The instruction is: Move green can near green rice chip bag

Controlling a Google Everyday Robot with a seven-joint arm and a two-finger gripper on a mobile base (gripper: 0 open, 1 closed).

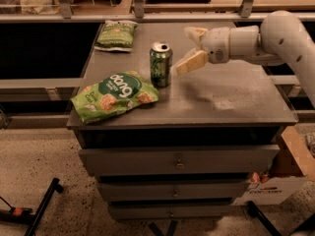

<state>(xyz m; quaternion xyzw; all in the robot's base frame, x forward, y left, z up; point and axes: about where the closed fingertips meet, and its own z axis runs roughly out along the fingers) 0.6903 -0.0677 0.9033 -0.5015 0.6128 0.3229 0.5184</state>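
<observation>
The green can (161,64) stands upright on the grey cabinet top (221,95), its silver top showing. It is just right of and behind the green rice chip bag (115,96), which lies flat near the front left corner with "dang" lettering up. My gripper (193,48) is open and empty, a short way to the right of the can and clear of it, its pale fingers (192,62) spread apart. The white arm reaches in from the right.
A smaller, duller green bag (116,34) lies at the back left of the top. Drawers run down the cabinet front (177,161). A cardboard box (290,166) stands at the right on the floor. A shelf rail (147,16) runs behind.
</observation>
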